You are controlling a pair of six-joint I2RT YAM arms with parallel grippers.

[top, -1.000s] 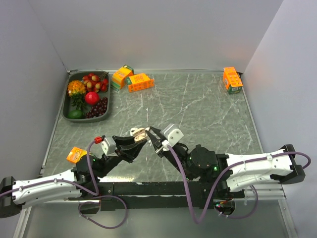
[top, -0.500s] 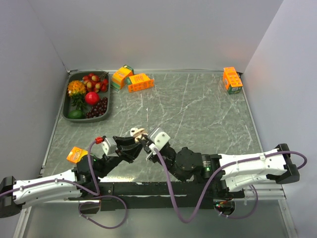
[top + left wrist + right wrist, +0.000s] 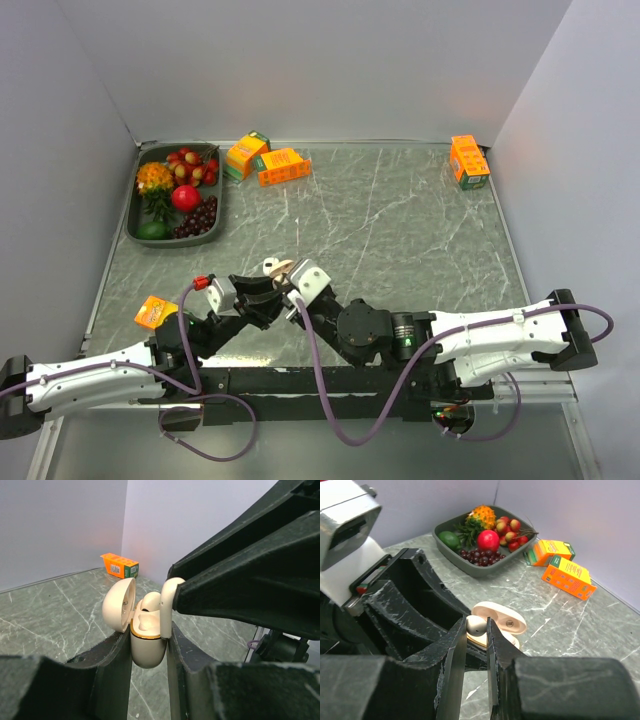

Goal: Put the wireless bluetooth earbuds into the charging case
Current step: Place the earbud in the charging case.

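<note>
Two grippers meet near the table's (image 3: pixel 400 220) near edge, left of centre. Your right arm has swung left over the last second, closing the gap that stood between it and the case; your left arm has stayed put. Your left gripper (image 3: pixel 145 666) is clamped on the lower half of the charging case (image 3: pixel 148 650) (lid hinged open). Your right gripper (image 3: pixel 476 631) pinches one earbud (image 3: pixel 166 607), held upright, its stem reaching down to the case's gold rim on the right side.
</note>
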